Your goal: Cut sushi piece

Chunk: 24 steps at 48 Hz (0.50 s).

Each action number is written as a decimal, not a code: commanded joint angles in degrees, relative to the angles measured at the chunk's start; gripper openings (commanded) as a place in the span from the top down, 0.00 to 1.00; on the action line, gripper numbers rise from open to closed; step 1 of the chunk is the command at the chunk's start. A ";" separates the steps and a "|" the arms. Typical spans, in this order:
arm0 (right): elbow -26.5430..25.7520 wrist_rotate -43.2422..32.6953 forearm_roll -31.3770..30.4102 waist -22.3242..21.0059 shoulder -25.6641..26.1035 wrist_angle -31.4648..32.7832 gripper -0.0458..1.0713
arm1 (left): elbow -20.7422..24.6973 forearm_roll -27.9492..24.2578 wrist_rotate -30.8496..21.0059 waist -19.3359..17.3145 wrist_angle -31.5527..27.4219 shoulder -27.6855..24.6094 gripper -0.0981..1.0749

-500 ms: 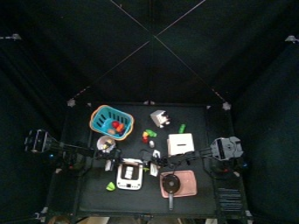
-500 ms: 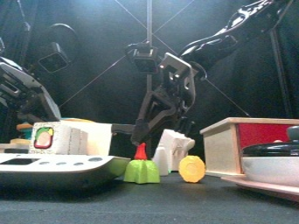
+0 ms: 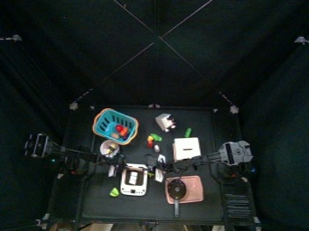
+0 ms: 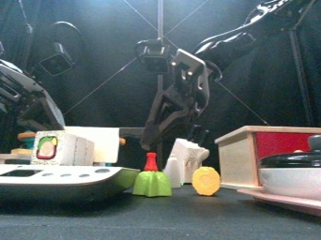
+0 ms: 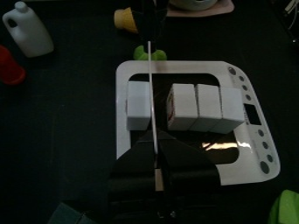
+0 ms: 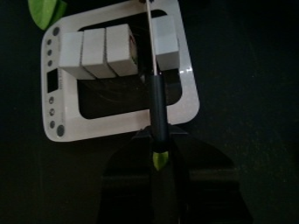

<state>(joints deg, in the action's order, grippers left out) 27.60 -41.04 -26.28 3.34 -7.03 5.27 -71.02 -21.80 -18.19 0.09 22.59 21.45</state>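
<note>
The right tool (image 6: 156, 140), pressed together on a knife (image 6: 152, 66), holds the blade straight out ahead, lying along the gap between the separated sushi piece (image 6: 165, 35) and the remaining roll (image 6: 100, 48) on the white board (image 6: 117, 109).

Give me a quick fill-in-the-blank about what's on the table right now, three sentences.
The sushi pieces sit on a ____ tray.
The knife blade lies between a single piece and a row of ____ pieces.
Seen from above, the basket is coloured ____.

Missing words: white; three; teal
</note>
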 commanded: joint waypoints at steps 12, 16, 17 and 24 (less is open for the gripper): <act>-3.78 0.09 -2.64 1.67 4.66 -0.97 0.67 | 2.55 -0.18 -0.26 2.29 -6.42 11.51 0.70; -3.87 0.09 -2.90 2.64 4.22 -0.97 0.67 | 2.37 0.00 -0.35 3.34 -7.03 12.57 0.70; -3.87 0.09 -2.90 2.90 4.22 -0.97 0.67 | 2.29 0.09 -0.35 3.78 -7.12 12.66 0.70; -3.52 -0.09 -2.90 4.04 4.04 -0.88 0.67 | 1.93 0.26 -0.44 5.63 -7.56 12.30 0.70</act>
<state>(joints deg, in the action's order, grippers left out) 26.10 -41.04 -29.00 6.94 -4.83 5.19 -71.02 -21.97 -18.46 5.10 14.68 33.84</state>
